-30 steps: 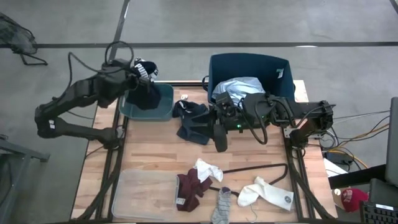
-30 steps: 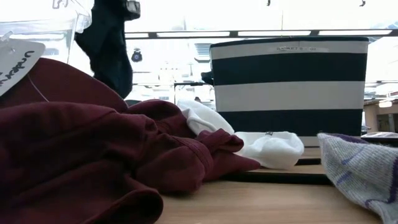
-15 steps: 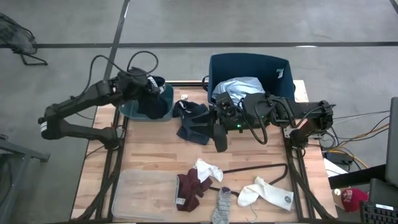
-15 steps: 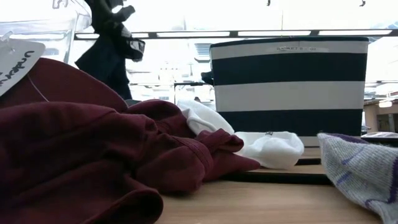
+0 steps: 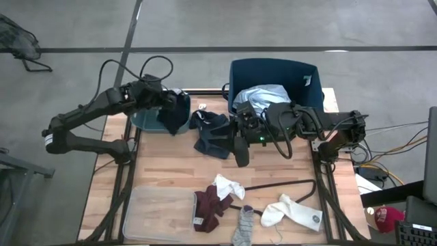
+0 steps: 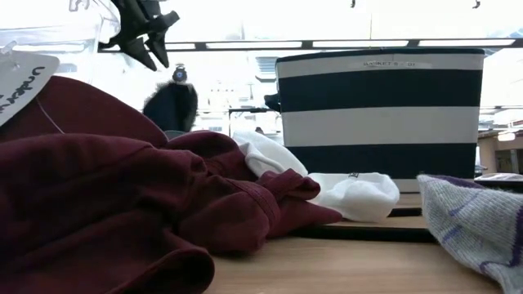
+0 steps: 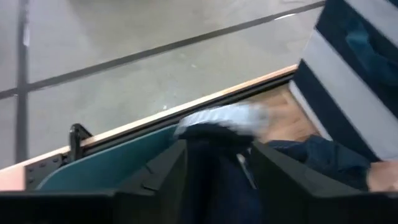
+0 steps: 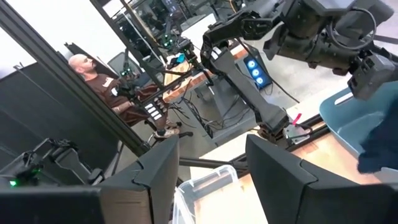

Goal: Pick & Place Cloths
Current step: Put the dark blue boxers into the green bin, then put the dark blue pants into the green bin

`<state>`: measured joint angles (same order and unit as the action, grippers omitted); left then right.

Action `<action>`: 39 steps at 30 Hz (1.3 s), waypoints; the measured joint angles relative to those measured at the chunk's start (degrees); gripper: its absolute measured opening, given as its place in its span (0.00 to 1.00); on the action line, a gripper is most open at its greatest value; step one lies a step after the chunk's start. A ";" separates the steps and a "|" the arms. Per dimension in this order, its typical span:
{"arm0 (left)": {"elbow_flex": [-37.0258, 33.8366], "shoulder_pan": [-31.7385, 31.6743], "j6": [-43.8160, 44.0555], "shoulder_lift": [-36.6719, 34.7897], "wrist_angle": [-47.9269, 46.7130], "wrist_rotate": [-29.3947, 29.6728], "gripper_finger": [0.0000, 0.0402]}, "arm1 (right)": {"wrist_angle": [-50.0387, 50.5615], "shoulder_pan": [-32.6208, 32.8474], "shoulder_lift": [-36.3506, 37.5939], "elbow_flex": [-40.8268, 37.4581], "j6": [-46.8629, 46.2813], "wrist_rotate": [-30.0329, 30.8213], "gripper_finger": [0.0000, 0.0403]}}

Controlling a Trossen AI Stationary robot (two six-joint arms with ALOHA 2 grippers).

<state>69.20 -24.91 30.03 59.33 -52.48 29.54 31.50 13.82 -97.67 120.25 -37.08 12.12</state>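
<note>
Wooden table (image 5: 171,171), left gripper (image 6: 145,37) jaws spread above dark navy garment (image 5: 174,115) on teal bin (image 5: 145,121), right gripper's jaws apart, empty.

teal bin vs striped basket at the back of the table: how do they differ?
The teal bin is low and shallow; the striped basket is tall and deep. The bin is one plain colour; the basket carries navy and white bands. A dark garment lies over the bin's rim below the left tool; the basket holds a light blue shirt. Both stand at the table's far edge and hold clothing.
</note>
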 joint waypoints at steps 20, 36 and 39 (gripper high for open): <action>1.02 4.38 4.46 -2.94 12.65 -25.74 0.58 | 7.67 -0.02 -0.07 -4.73 -0.28 3.01 0.36; 0.88 22.02 4.47 -2.12 18.67 -27.36 0.58 | 13.70 0.33 -0.04 -10.41 -2.84 2.84 0.35; 0.88 24.47 5.50 -1.53 18.68 -27.26 0.58 | 13.74 0.48 -0.04 -12.31 -3.01 2.73 0.37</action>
<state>70.08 -0.44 35.53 57.81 -33.80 2.28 45.24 14.30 -97.71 107.95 -40.09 14.85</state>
